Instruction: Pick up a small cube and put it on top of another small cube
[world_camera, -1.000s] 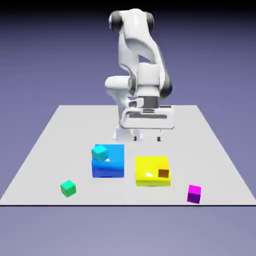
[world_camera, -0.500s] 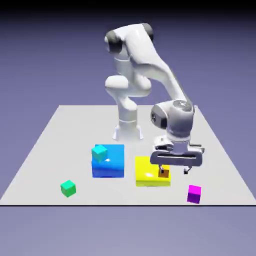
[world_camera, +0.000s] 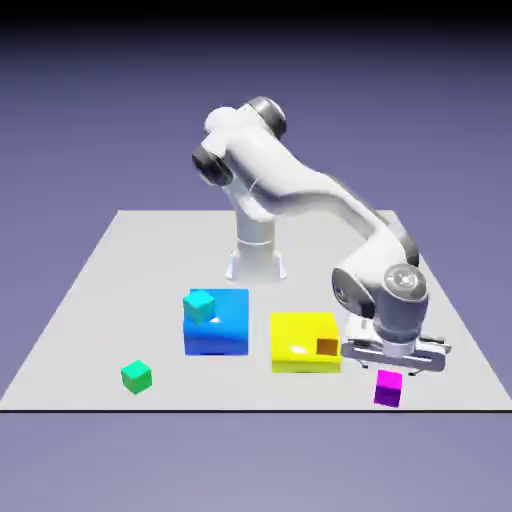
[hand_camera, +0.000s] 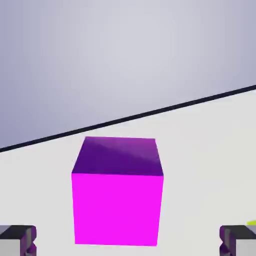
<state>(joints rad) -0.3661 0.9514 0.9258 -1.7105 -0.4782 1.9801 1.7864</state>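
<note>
The small magenta-purple cube (world_camera: 389, 389) rests on the table near its front edge, at the exterior view's right. My gripper (world_camera: 393, 368) hangs directly over it, open, with its fingers spread wide to either side. In the hand view the cube (hand_camera: 118, 192) looms large and upright between the two grey fingertips (hand_camera: 17, 240), with a clear gap on each side. Nothing is held. A small teal cube (world_camera: 200, 304) lies on the big blue block (world_camera: 220, 328), and a small green cube (world_camera: 137, 376) sits on the table at the front left.
A big yellow block (world_camera: 300, 340) stands just left of my hand, with a small brown cube (world_camera: 327, 347) at its front right corner. The table's front edge (world_camera: 250, 408) runs close behind the magenta cube in the hand view.
The arm has swung from the back middle out to the front right and dropped low, ending over the magenta cube. No cube has moved.
</note>
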